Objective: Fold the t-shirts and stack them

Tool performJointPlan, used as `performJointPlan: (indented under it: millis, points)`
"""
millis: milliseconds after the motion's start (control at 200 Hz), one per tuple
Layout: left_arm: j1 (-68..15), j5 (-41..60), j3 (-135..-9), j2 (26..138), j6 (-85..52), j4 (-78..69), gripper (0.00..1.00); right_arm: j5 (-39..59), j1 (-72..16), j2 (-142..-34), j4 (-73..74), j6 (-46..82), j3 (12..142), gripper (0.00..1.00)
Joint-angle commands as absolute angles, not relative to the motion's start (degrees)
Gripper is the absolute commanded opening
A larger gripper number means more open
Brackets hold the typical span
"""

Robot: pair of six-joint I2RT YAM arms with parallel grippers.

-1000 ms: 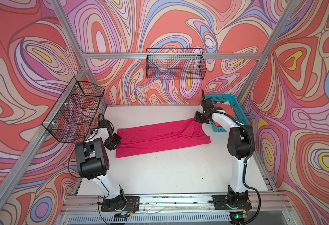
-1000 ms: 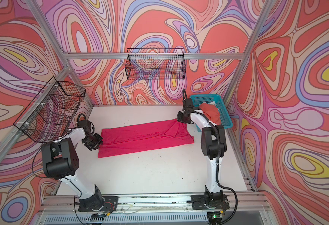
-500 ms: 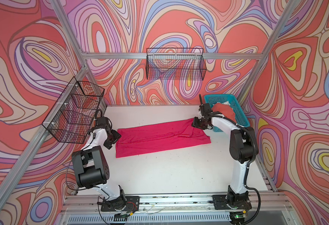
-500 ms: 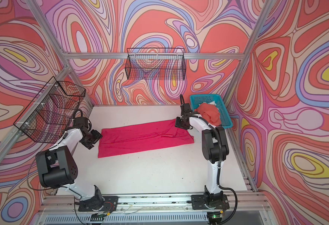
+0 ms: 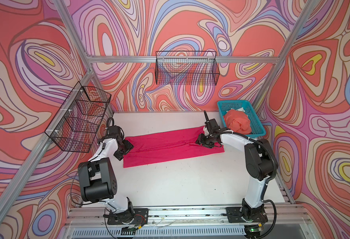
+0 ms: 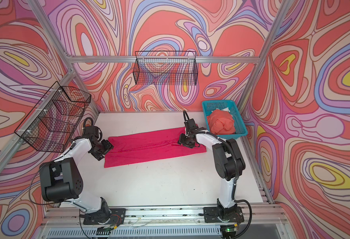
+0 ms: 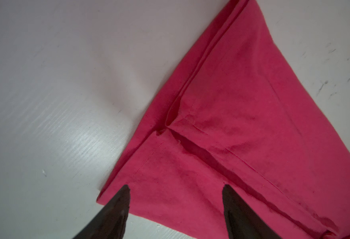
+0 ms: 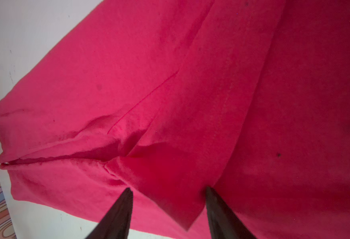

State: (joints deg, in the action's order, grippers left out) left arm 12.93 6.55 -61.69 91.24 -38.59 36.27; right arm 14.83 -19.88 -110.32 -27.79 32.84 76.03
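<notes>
The magenta-pink t-shirt lies folded into a long strip across the white table. My left gripper hovers open over its left end. In the left wrist view that gripper has both fingers spread above the shirt's corner, holding nothing. My right gripper stands open over the right end. In the right wrist view a loose folded flap lies under the gap of that gripper. A coral-orange t-shirt sits bunched in the basket.
The teal mesh basket stands at the back right corner, just behind my right arm. Black wire baskets hang on the back wall and on the left wall. An aluminium rail runs along the table's front.
Both grippers have opened. The right gripper has moved forward and left over the shirt. The left gripper has shifted only slightly.
</notes>
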Motion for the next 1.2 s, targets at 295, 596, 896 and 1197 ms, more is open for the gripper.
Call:
performJointPlan:
  millis: [295, 596, 896, 1197]
  points:
    - [12.8, 6.7, -61.0, 90.3, -38.9, 37.4, 0.73, 13.4, -20.2, -109.9, -26.6, 34.5, 76.4, 0.27]
    - [12.7, 6.6, -60.9, 90.6, -38.7, 37.4, 0.73, 13.8, -20.6, -114.2, -29.3, 31.6, 83.7, 0.02]
    - [12.8, 6.5, -60.8, 90.9, -38.5, 37.4, 0.73, 14.3, -22.0, -122.2, -32.2, 28.5, 94.0, 0.00]
    - [12.8, 6.3, -60.7, 91.3, -38.4, 37.4, 0.73, 14.1, -23.0, -127.6, -33.7, 26.7, 101.4, 0.00]
